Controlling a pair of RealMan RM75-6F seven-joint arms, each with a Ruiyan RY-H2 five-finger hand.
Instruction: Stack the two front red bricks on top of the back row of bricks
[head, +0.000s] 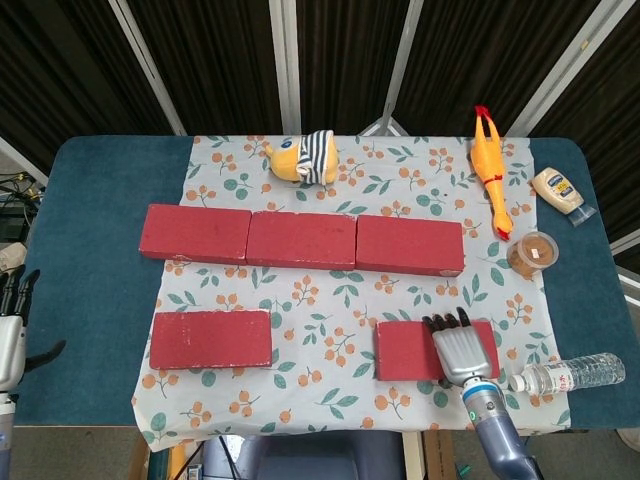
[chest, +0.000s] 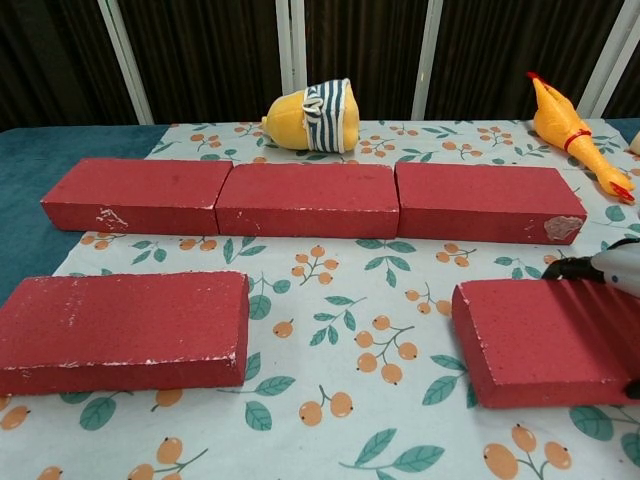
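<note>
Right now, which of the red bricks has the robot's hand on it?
The front right brick: the right hand lies over its right end. The four other bricks are untouched.

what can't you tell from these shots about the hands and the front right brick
- Right hand: head view shows only its back over the front right brick, hiding how the fingers grip; chest view cuts it off at the right edge.
- That brick's right end: under the hand in head view, past the frame edge in chest view.
- Left hand: partly cut by the left edge in head view, absent from chest view.
- Bottle label: too small to read.
</note>
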